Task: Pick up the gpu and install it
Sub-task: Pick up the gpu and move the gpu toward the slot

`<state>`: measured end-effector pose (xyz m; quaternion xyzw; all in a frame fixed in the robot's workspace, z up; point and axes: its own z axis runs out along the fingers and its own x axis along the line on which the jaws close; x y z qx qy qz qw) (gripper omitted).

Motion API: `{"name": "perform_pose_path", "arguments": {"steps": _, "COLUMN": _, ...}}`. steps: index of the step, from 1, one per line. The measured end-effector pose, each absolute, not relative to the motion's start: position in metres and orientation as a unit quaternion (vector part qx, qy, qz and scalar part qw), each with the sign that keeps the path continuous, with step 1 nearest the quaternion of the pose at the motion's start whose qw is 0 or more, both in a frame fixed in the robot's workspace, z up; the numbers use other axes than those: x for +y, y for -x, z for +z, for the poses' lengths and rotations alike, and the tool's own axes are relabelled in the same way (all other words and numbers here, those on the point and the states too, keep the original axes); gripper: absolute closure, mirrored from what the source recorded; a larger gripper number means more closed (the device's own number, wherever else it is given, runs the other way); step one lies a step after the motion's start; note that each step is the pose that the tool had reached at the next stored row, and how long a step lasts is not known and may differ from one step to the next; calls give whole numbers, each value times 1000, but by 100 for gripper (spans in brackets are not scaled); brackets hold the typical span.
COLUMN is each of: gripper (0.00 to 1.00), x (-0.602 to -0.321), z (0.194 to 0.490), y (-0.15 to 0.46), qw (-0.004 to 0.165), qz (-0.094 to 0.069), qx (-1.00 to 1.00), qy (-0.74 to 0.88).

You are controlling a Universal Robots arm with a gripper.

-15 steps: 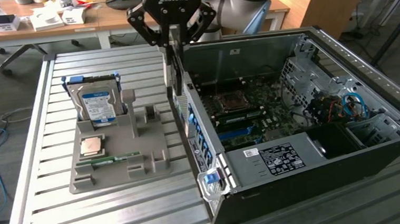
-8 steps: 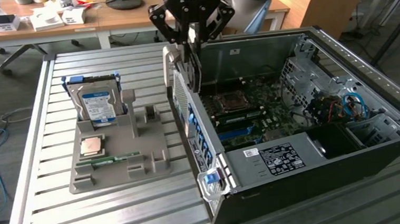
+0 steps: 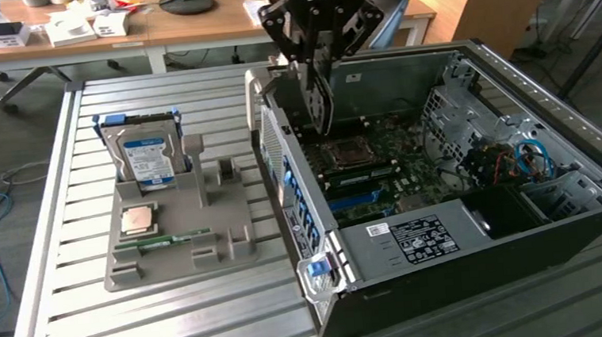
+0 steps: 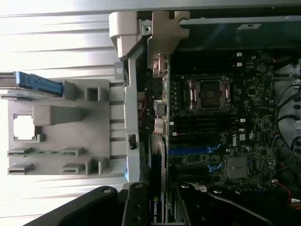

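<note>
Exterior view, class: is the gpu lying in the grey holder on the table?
No, the pincer holds the gpu upright over the open computer case, away from the holder.

On the slatted metal table (image 3: pixel 67 312), the grey plastic tray (image 3: pixel 178 225) lies at the exterior view's left of the open black case (image 3: pixel 448 293); the flat dark gpu (image 3: pixel 315 104) hangs over it.

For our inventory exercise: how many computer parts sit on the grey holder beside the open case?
3 on the grey holder: hard drive upright at its far end, processor chip flat in the middle, green memory stick nearest the camera. Nothing looks hidden.
</note>
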<state>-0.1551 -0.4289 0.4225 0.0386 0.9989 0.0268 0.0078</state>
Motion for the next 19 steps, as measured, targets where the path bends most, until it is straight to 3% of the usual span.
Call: {"name": "perform_pose_path", "arguments": {"steps": 19, "gripper": 74, "x": -429, "z": 422, "y": 69, "qw": 6, "qz": 29, "qx": 999, "qy": -39}}
